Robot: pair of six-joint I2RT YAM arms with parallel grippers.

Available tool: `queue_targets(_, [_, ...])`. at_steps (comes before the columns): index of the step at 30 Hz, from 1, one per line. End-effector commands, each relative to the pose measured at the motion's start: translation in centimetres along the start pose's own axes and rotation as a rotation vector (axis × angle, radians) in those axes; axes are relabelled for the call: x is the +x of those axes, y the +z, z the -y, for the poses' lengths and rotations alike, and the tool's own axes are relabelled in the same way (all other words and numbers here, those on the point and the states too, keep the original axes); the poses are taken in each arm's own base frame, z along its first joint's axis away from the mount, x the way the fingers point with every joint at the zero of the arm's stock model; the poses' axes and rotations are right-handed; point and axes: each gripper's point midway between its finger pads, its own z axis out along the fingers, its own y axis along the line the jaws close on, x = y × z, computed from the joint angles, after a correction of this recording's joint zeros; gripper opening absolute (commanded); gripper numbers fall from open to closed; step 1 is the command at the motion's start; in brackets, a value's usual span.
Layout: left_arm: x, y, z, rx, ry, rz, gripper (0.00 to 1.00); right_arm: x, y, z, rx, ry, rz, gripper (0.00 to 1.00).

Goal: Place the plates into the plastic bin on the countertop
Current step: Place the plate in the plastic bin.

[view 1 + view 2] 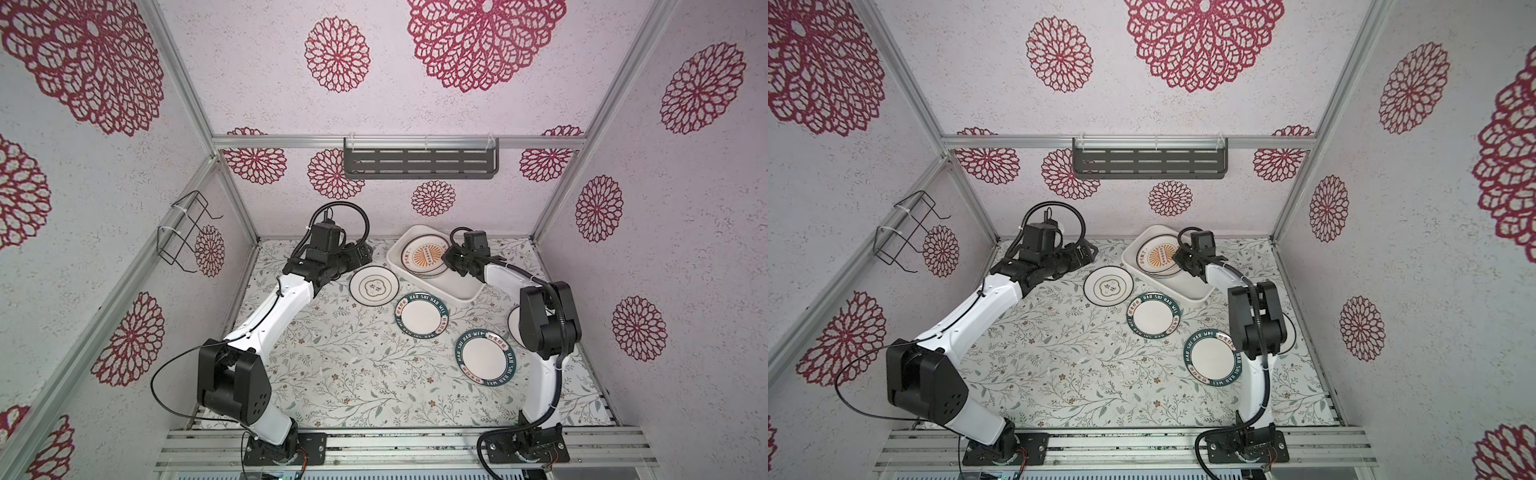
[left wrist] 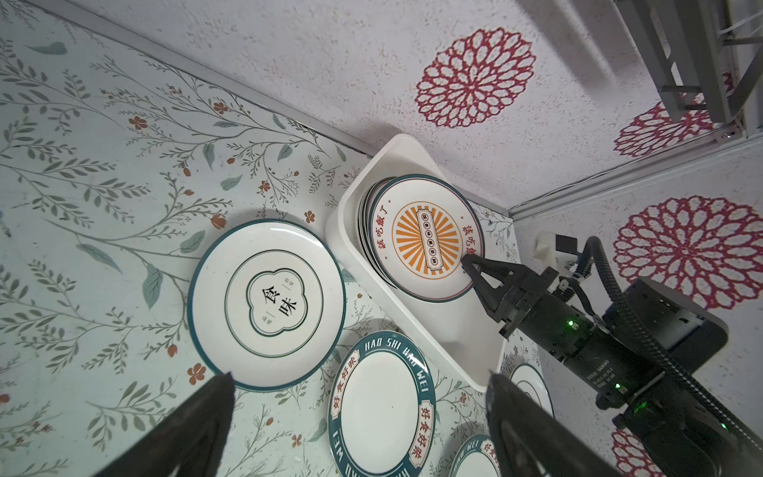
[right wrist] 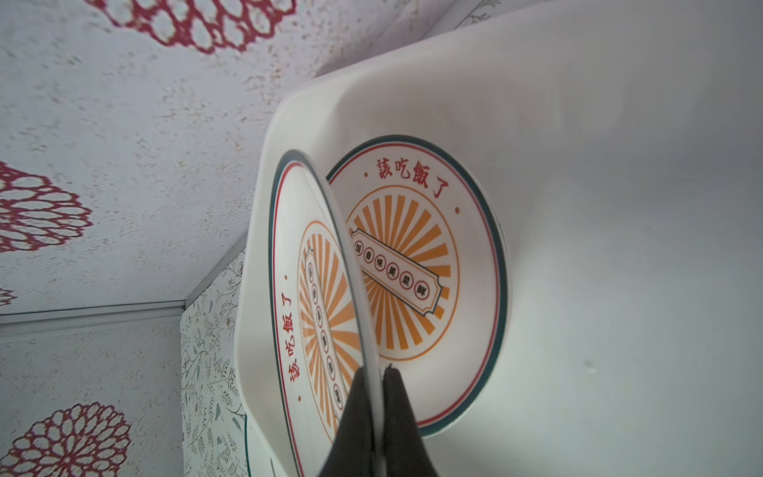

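The white plastic bin (image 1: 457, 291) (image 1: 1187, 286) stands at the back of the vine-printed countertop (image 1: 332, 374) and holds a stack of plates. My right gripper (image 3: 377, 369) (image 1: 448, 254) is shut on the rim of a sunburst plate (image 3: 305, 289) (image 2: 425, 237), held tilted above another sunburst plate (image 3: 413, 268) on that stack. On the countertop lie a clover plate (image 1: 374, 285) (image 2: 266, 303) and two teal-lettered plates (image 1: 422, 319) (image 1: 485, 358). My left gripper (image 2: 360, 376) (image 1: 365, 253) hangs open and empty, left of the bin, near the clover plate.
Another plate (image 1: 514, 324) lies mostly hidden behind the right arm's elbow. A dark slotted shelf (image 1: 419, 164) hangs on the back wall and a wire rack (image 1: 187, 232) on the left wall. The bin's near half (image 2: 446, 330) holds no plates.
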Motion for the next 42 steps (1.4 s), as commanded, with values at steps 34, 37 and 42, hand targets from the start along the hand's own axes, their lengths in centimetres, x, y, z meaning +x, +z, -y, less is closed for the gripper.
queue_targets(34, [-3.1,0.9,-0.3,0.084,-0.008,0.01,0.97,-2.3,1.5,0.3,0.045,0.005,0.062,0.32])
queue_targets(37, [-3.0,0.8,-0.4,0.082,-0.01,0.009,0.97,-2.3,1.5,0.6,0.056,-0.004,0.06,0.35])
queue_targets(42, [-2.7,0.9,-0.4,0.084,-0.016,0.001,0.97,-2.1,1.5,0.9,0.071,-0.01,0.054,0.41])
